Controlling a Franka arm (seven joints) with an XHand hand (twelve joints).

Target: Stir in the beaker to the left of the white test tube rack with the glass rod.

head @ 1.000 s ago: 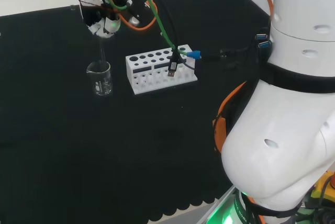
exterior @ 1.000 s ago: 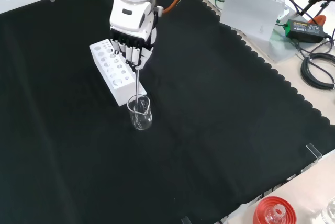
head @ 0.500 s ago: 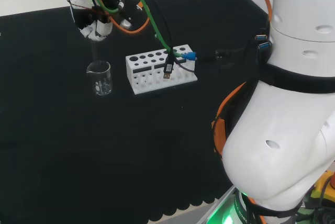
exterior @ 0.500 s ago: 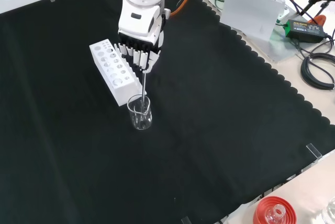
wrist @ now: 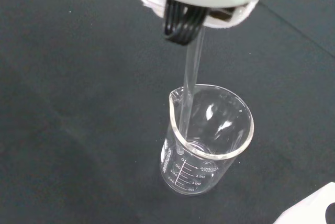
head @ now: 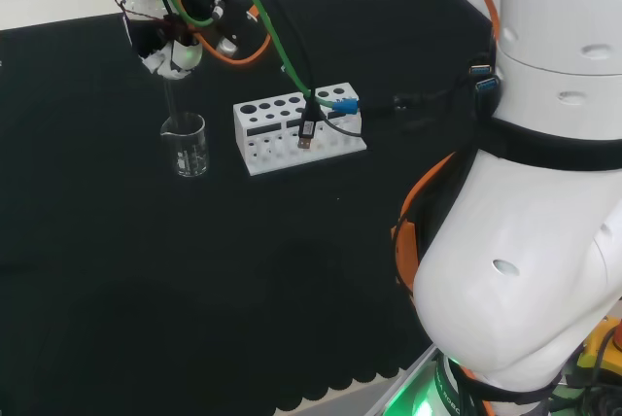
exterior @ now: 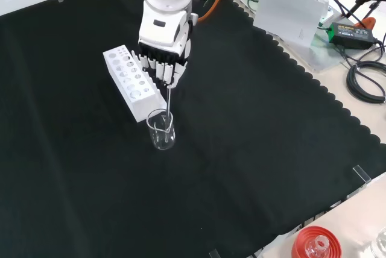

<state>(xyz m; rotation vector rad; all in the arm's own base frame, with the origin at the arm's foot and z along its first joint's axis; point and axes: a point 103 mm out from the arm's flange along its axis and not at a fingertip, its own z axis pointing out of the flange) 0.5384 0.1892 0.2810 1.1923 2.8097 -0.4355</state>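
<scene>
Beaker: the clear glass beaker (exterior: 161, 130) stands upright on the black cloth (exterior: 253, 149), just beside the near end of the rack in the front view, at the rack's left in the head view (head: 185, 145). From the wrist camera (wrist: 207, 145) it looks empty, as far as I can tell, with printed graduations and a small spout.
Rod: the glass rod (wrist: 189, 90) is thin, straight and see-through; it drops almost vertically from the hand, its lower end inside the beaker near the spout-side wall.
Hand: the hand (exterior: 163, 65) hangs above the beaker, its fingers curled round the rod's top end.
Rack: the white test tube rack (head: 296, 130) is a blocky plastic piece with rows of round holes; cables dangle just over it in the head view.
Risk: I'd say the rod sits close to the wall, so a wide stirring circle could knock the rim and tip or slide the light beaker. Smooth glass could also slip within the fingers, and a drop would strike the base.
Cloth: matte, dark, with a scalloped edge.
</scene>
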